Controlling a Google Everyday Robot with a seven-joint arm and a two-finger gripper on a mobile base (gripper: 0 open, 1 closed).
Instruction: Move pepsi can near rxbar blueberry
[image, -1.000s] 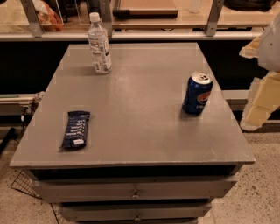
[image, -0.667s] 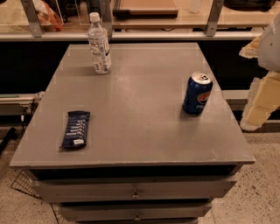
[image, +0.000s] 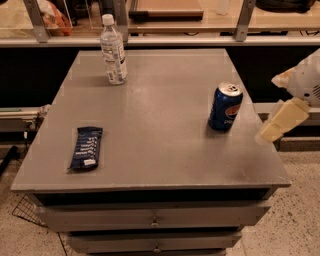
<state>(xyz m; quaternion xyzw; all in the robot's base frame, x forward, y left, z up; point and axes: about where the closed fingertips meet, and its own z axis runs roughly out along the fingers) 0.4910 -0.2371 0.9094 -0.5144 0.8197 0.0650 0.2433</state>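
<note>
The pepsi can (image: 225, 107) stands upright on the right side of the grey table (image: 165, 150), blue with a silver top and a round logo. The rxbar blueberry (image: 86, 147) lies flat near the table's front left corner, a dark-blue wrapper with white lettering. My gripper (image: 281, 122) shows as a beige part below a white arm section at the right edge of the view. It is just off the table's right edge, to the right of the can and apart from it, and holds nothing that I can see.
A clear plastic water bottle (image: 113, 50) stands upright at the table's back left. The table has drawers (image: 155, 220) below its front edge. A shelf with metal posts (image: 243, 20) runs behind the table.
The arm has shifted a little to the left, closer to the table's right edge. The can, the bar and the bottle have not moved.
</note>
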